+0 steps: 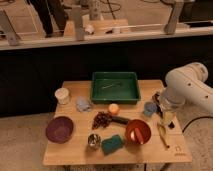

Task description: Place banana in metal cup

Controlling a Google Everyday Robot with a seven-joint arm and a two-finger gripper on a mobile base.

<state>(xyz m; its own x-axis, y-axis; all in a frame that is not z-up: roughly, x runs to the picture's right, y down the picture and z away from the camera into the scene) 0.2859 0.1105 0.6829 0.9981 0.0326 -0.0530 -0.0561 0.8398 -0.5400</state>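
The banana [163, 135] lies on the wooden table [75, 152] near its right edge, just right of the red bowl [138, 132]. It is slim, curved and pale yellow. The metal cup [93, 141] stands upright near the front edge, left of centre, between the purple bowl and a green sponge. My gripper [167, 120] hangs from the white arm [185, 87] at the right side of the table. It points down, over the far end of the banana. I cannot tell whether it touches the banana.
A green tray [115, 86] sits at the back centre. Also on the table are a white cup [62, 95], a grey-blue cloth-like thing [83, 104], an orange fruit [114, 108], dark grapes [101, 120], a purple bowl [59, 129], a green sponge [113, 144] and a grey-blue cup [149, 108].
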